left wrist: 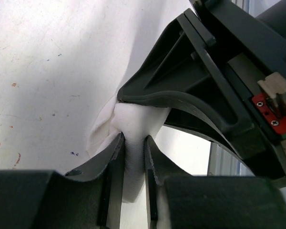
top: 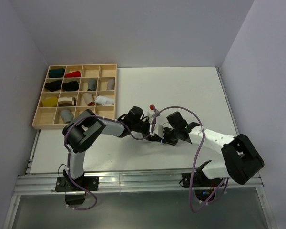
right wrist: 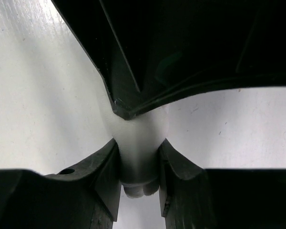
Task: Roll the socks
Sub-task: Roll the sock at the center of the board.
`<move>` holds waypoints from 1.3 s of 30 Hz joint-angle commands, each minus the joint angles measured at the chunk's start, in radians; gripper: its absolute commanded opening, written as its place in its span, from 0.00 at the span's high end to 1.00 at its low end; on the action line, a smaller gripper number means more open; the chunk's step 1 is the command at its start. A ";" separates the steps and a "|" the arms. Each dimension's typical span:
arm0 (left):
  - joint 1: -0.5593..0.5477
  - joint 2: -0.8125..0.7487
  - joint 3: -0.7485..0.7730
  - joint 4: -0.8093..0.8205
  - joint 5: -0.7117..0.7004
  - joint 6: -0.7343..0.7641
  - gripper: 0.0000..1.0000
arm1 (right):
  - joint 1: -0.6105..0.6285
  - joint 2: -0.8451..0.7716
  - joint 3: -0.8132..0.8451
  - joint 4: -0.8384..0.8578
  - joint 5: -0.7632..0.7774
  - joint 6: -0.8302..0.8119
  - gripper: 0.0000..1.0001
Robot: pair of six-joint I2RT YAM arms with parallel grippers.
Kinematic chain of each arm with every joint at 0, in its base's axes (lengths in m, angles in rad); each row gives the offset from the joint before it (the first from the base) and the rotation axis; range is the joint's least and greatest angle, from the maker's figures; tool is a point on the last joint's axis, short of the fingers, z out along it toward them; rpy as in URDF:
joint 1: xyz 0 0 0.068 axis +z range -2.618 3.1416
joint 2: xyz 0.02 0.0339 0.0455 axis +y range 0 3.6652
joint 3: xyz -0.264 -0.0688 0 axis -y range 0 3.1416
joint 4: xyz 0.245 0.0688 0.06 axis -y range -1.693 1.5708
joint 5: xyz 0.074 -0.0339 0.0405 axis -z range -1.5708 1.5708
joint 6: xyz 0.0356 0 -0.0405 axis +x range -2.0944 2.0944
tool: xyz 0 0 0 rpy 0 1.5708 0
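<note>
A white sock (left wrist: 133,119) is bunched into a small wad between both grippers at the middle of the table. My left gripper (left wrist: 133,138) is shut on one side of it. My right gripper (right wrist: 138,143) is shut on the other side of the white sock (right wrist: 138,136), and its dark fingers (left wrist: 190,105) fill the upper right of the left wrist view. In the top view the left gripper (top: 147,130) and the right gripper (top: 163,135) meet tip to tip and hide the sock. I see no grey striped sock.
A wooden compartment tray (top: 43,121) stands at the back left of the white table (top: 181,90), holding several rolled cloth bundles in green, red, black, yellow, grey and white. The table's front edge and a metal rail (top: 133,181) lie at the front, by the arm bases.
</note>
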 commanded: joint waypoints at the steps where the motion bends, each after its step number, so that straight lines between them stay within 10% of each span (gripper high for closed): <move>1: -0.039 0.094 -0.026 -0.241 0.005 0.016 1.00 | 0.022 0.048 0.040 0.020 -0.009 0.014 0.78; 15: 0.027 -0.100 -0.144 0.020 -0.055 -0.175 0.72 | 0.022 0.100 0.080 -0.011 -0.012 0.024 0.89; 39: 0.033 -0.127 -0.145 -0.037 -0.180 -0.104 0.62 | 0.022 0.101 0.067 0.006 0.017 0.027 1.00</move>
